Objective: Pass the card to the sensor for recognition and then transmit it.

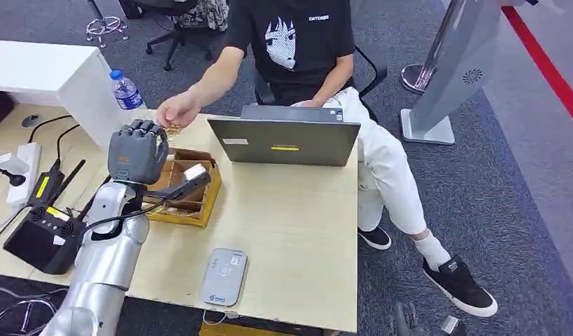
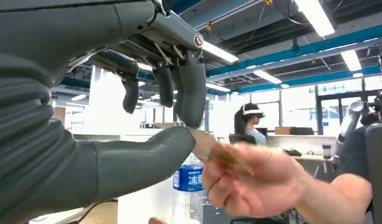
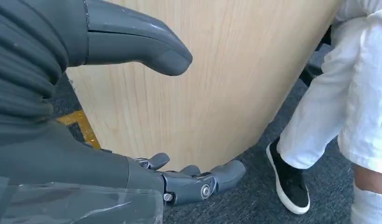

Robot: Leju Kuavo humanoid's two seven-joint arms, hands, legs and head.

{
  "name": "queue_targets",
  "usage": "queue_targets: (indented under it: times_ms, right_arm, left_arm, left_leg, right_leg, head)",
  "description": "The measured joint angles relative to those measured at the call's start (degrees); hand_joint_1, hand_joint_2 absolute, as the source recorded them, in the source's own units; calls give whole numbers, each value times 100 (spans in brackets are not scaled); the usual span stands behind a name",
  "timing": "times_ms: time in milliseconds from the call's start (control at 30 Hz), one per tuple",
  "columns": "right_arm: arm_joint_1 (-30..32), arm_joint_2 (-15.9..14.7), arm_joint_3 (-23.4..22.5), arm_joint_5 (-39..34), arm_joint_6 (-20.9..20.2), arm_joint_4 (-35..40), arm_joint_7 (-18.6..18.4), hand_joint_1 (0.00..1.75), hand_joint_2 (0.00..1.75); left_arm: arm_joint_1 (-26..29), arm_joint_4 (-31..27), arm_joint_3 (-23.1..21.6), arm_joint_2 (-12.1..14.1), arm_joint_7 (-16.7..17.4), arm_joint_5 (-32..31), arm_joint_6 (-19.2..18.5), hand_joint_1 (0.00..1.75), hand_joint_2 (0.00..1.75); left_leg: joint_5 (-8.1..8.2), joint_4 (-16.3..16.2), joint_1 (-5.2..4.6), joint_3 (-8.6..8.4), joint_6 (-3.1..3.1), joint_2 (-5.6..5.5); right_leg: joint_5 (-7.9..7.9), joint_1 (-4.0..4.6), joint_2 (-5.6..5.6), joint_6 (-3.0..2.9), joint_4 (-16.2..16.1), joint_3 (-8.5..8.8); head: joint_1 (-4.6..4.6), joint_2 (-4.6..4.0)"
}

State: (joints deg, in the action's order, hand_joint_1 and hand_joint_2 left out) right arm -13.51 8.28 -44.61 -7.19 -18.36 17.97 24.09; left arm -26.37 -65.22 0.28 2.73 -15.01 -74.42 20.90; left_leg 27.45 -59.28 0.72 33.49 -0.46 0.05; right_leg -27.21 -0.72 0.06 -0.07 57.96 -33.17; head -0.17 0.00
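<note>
One card [image 2: 225, 156], tan, blurred, pinched in person's hand [image 1: 177, 110] just past left hand [image 1: 136, 150] fingertips, above far table [image 1: 290, 203] edge. Touching the left hand's thumb [image 2: 147, 156] tip or not: cannot tell. Left hand raised over wooden tray [image 1: 192, 192], index fingertip meeting thumb tip, gripping nothing. Right hand [image 3: 147, 116] beside table edge, thumb and fingers spread, empty. One grey card reader [image 1: 224, 276] near front edge. One laptop [image 1: 283, 140], one water bottle [image 1: 126, 91], one seated person [image 1: 304, 49] opposite. One black remote controller at left.
</note>
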Motion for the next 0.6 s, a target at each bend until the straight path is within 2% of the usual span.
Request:
queue_targets:
  times_ms: [267, 433, 533, 600]
  right_arm:
    - [0, 0, 0, -20, 13, 0, 7, 0, 175]
    - [14, 0, 0, -66, 13, -2, 35, 0, 175]
    - [26, 0, -2, -140, 2, -2, 59, 0, 175]
    - [44, -2, -7, -168, -15, 0, 72, 0, 175]
  left_arm:
    - [141, -184, -2, -177, -210, 101, 7, 0, 175]
    - [449, -604, -31, -391, -514, 426, -278, 0, 175]
    - [705, -838, -208, -481, -604, 448, -361, 0, 175]
    - [940, -948, -549, -483, -654, 440, -367, 0, 175]
  left_leg:
    - [0, 0, 0, 0, 0, 0]
    - [1, 0, -1, 0, 0, 1]
    - [2, -1, -2, -1, 0, 1]
    - [2, 0, -2, 0, 0, 0]
  right_leg:
    - [0, 0, 0, 0, 0, 0]
    - [0, -1, 1, 0, -2, -2]
    - [0, -2, 2, 0, -3, -3]
    - [-1, -2, 0, 2, -3, -4]
  head:
    - [0, 0]
    - [0, 0]
    - [0, 0]
    - [0, 0]
